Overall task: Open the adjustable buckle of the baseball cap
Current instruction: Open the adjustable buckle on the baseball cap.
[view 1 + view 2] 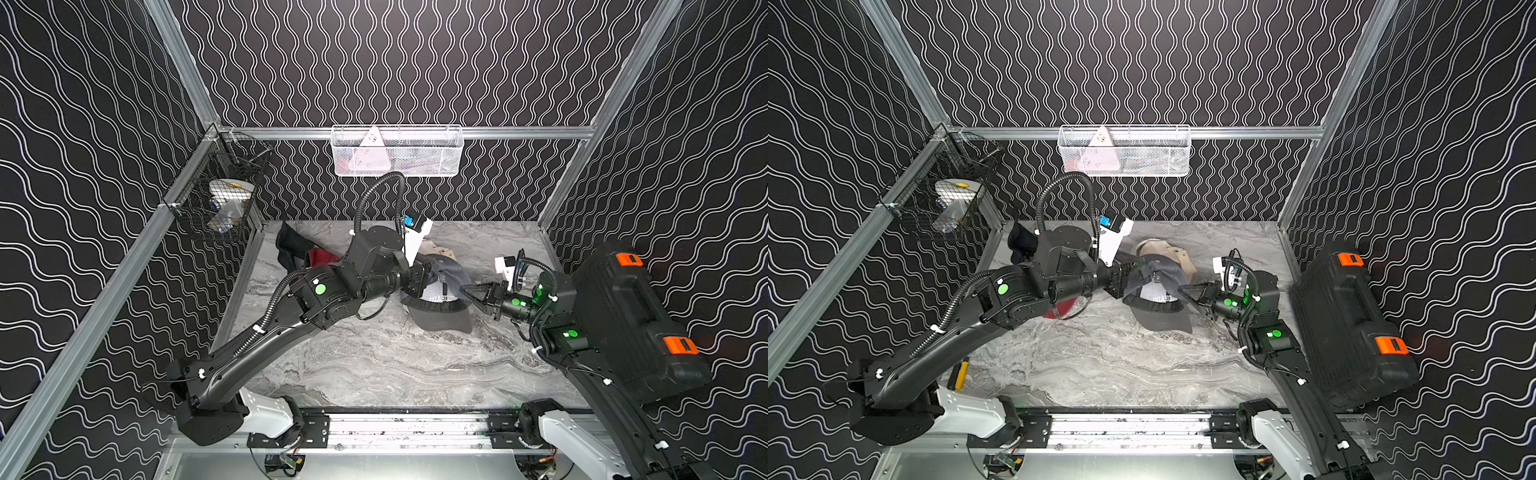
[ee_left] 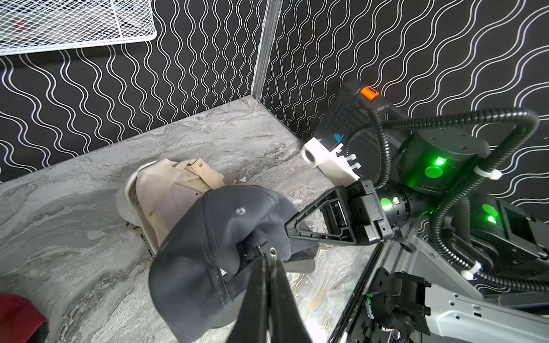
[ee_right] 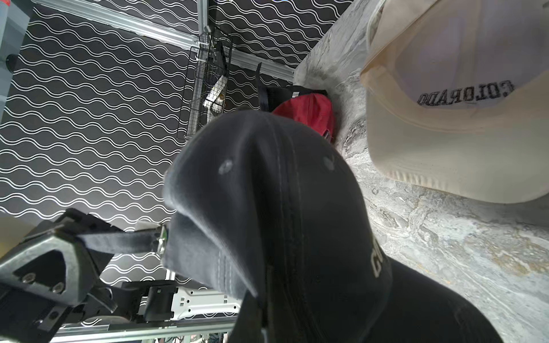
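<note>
Left gripper [image 2: 269, 259]: jaws pressed together on the free end of the strap [image 3: 118, 240], at the back of the grey cap [image 2: 208, 237].
Strap: ran straight from that gripper to the metal buckle [image 3: 162, 241], which sat against the cap's rear edge.
Right gripper [image 1: 465, 289]: jaws closed, pinching the crown fabric of the grey cap on the side facing away from the left gripper.
Grey cap: sat near the middle of the counter [image 1: 374, 365], its back raised between the two grippers. The brim [image 1: 444, 322] was low toward the robot, but whether it touched the counter could not be told.
Beige cap [image 2: 172, 184]: lay on the counter just behind the grey cap.
Red cap [image 3: 309, 112]: lay farther off on the left arm's side, near the back wall.
Black case [image 1: 623, 316]: stood at the right edge, apart from the caps.
</note>
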### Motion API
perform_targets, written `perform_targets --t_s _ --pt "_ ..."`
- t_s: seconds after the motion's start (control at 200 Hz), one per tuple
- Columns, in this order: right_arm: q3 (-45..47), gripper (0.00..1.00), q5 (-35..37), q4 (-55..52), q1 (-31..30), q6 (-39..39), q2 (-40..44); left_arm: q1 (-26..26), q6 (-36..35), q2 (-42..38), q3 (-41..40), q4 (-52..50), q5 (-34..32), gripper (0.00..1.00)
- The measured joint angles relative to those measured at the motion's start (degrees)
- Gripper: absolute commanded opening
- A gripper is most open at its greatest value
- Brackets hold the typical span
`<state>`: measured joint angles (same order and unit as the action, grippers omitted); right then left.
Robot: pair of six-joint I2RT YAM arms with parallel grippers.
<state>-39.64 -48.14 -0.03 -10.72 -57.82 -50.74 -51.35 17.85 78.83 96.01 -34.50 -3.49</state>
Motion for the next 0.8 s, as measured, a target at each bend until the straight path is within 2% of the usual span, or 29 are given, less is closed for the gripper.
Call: perform_targets --t_s 0.05,0.08,0.14,0.195,0.34,0.62,0.801 --pt "0.17 0.0 -0.09 0.0 0.0 0.0 0.02 0.0 0.02 0.0 0.17 -0.17 0.37 0.0" --pt "0.2 0.1 -0.37 -0.02 0.0 0.0 0.02 0.0 0.07 0.0 0.28 -0.28 0.39 0.0" --pt "0.0 0.2 -0.46 -0.13 0.0 0.09 -0.04 0.0 0.17 0.0 0.37 -0.28 0.39 0.0" --pt "-0.66 0.33 -0.35 -1.09 0.02 0.83 -0.28 0.0 0.22 0.0 0.39 -0.26 0.52 0.0" --pt "-5.01 0.53 0.48 -7.93 0.11 6.32 0.24 0.0 0.39 0.0 0.39 -0.42 0.81 0.0" --pt "-13.7 0.65 7.87 -24.22 -0.2 22.45 3.89 0.0 0.39 -0.39 1.42 -0.98 0.81 0.0" --pt "-15.56 0.68 13.9 -29.75 -4.35 32.24 7.98 0.0 0.37 -0.39 1.68 -1.29 0.81 0.0"
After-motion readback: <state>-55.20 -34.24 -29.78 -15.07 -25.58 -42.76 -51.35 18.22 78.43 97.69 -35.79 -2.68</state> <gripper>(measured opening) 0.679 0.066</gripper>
